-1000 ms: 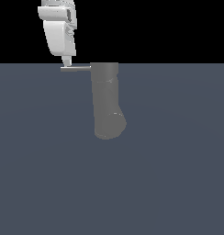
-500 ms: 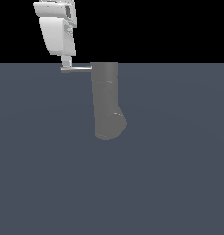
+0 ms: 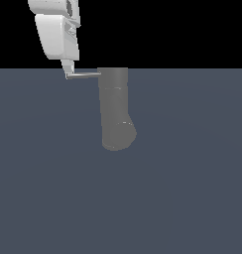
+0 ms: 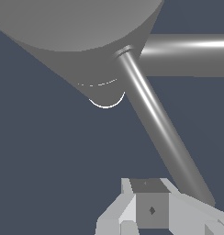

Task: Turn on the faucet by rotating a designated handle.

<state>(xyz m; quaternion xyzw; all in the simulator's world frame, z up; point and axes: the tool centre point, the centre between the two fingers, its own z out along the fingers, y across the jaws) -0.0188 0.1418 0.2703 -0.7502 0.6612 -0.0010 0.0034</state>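
The faucet [image 3: 114, 106] is a thick matte grey cylinder with a rounded bent end, standing in the middle of the exterior view. The handle [image 3: 84, 75] is a thin grey rod sticking out from its top toward the exterior view's left. My white gripper [image 3: 68, 70] hangs above the rod's free end, its pointed tip touching that end. The jaws look shut and hold nothing. In the wrist view the handle [image 4: 159, 128] runs from the faucet body [image 4: 72, 27] down to my gripper [image 4: 150, 212], which sits beside the rod's end.
A flat dark blue-grey floor [image 3: 192, 188] lies all around the faucet. In the wrist view a second, thicker grey bar [image 4: 192, 55] sticks out of the faucet body behind the handle.
My gripper's body has shifted a little toward the exterior view's left, while its tip stays at the handle's end. The handle and faucet look almost unmoved.
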